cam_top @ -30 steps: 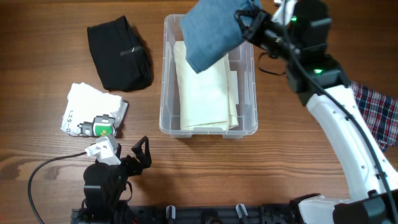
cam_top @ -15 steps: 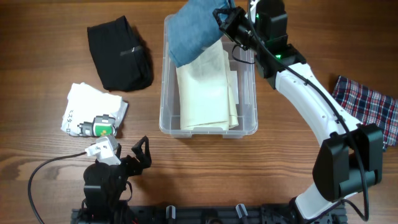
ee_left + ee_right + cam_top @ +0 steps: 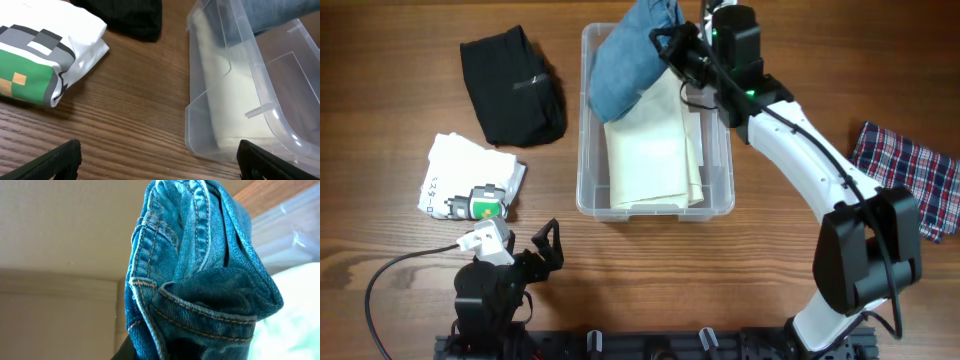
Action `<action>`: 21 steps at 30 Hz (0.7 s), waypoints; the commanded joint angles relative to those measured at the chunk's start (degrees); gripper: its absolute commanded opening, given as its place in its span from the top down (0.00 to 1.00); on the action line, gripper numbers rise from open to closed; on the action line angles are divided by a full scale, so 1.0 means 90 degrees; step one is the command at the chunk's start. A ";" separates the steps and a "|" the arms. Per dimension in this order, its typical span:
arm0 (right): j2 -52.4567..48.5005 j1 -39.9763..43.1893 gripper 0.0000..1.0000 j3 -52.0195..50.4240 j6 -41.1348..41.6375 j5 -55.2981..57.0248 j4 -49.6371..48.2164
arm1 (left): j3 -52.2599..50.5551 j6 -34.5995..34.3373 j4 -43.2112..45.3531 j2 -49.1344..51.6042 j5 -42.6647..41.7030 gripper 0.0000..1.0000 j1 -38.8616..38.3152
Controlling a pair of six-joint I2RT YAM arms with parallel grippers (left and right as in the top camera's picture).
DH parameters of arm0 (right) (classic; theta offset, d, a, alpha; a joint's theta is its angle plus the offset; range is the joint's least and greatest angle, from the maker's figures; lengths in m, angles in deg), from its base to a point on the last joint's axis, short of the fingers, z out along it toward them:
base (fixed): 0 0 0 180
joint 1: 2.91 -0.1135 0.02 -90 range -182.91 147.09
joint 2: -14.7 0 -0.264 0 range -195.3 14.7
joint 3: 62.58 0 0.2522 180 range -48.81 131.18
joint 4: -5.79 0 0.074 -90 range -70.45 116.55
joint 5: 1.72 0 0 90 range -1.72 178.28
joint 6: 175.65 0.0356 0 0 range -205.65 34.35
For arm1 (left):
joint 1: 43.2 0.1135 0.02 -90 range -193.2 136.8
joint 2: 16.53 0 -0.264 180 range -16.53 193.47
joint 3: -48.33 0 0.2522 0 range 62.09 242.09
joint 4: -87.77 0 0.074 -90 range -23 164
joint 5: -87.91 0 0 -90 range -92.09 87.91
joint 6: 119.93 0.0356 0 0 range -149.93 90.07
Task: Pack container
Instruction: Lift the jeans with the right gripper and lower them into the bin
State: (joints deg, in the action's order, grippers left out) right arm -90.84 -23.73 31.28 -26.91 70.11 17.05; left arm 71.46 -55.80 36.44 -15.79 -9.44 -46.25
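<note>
shifted left since half a second back, over far end of container [image 3: 588, 190], middle of worktop [image 3: 400, 290]. pinching folded jeans [image 3: 625, 65] in right pincer [image 3: 670, 45]; left pincer [image 3: 160, 162] spread. best lowered flat onto cream cloth [image 3: 645, 150] before letting go.

Overhead looking straight down on whole desk [image 3: 650, 270], left wrist low, facing container [image 3: 199, 125] shared with overhead, right wrist tight against jeans [image 3: 200, 280].

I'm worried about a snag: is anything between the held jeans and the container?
Nothing visible. The right gripper holds the jeans over the far end of the container; only a cream cloth lies inside.
</note>
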 commanded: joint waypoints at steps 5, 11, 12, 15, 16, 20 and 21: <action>-0.0114 -0.0476 0.96 0.0097 0.0544 0.0777 0.0355 | -0.0022 -0.0032 0.0022 -0.0063 -0.0032 0.00 -0.0005; -0.0114 -0.0512 0.96 0.0097 -0.0614 0.0952 0.1107 | -0.0022 -0.0032 0.0022 -0.0063 -0.0032 0.00 -0.0005; -0.0114 -0.0512 0.95 0.0097 -0.0772 0.0950 0.1200 | -0.0022 -0.0032 0.0022 -0.0063 -0.0032 0.00 -0.0005; -0.0114 -0.0512 0.74 0.0097 -0.1389 0.0976 0.1486 | -0.0022 -0.0032 0.0022 -0.0063 -0.0032 0.00 -0.0005; -0.0114 -0.0512 0.63 0.0097 -0.1775 0.0974 0.1552 | -0.0022 -0.0034 0.0022 -0.0063 -0.0032 0.00 -0.0005; -0.0107 -0.0508 0.40 0.0100 -0.3342 0.1149 0.1906 | -0.0022 -0.0032 0.0022 -0.0063 -0.0032 0.00 -0.0005; -0.0107 -0.0505 0.36 0.0102 -0.3538 0.1265 0.1999 | -0.0022 -0.0032 0.0022 -0.0063 -0.0032 0.00 -0.0005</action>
State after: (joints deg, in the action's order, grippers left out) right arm -91.23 -27.31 31.28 -47.39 79.97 33.60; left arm 71.46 -55.80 36.44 -15.79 -9.44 -46.25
